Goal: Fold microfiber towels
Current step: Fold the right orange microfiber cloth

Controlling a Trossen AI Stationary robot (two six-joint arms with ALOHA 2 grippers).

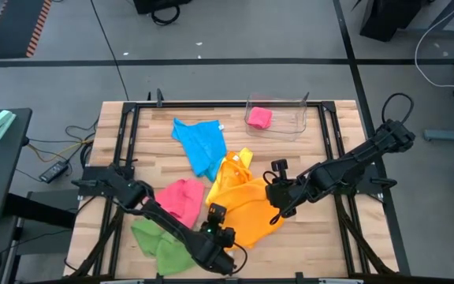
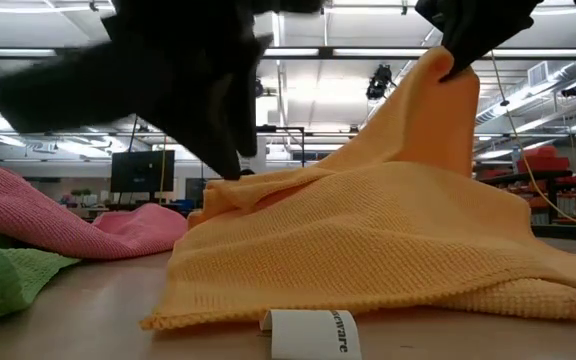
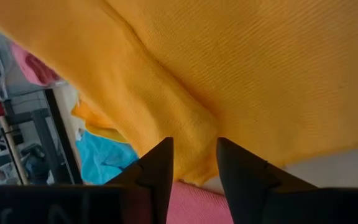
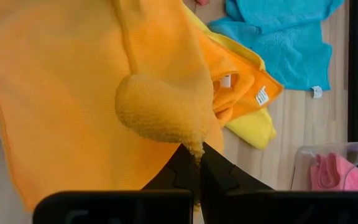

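The right gripper (image 4: 197,163) pinches the orange towel (image 1: 247,207) up by a corner, while the left gripper (image 3: 194,163), fingers parted and empty, sits just beside its near edge.

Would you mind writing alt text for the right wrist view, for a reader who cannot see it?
The right gripper is shut on a bunched fold of the orange towel, which fills most of the view. Beyond it on the wooden table lie a yellow towel and a blue towel, with a pink towel inside a clear plastic bin.
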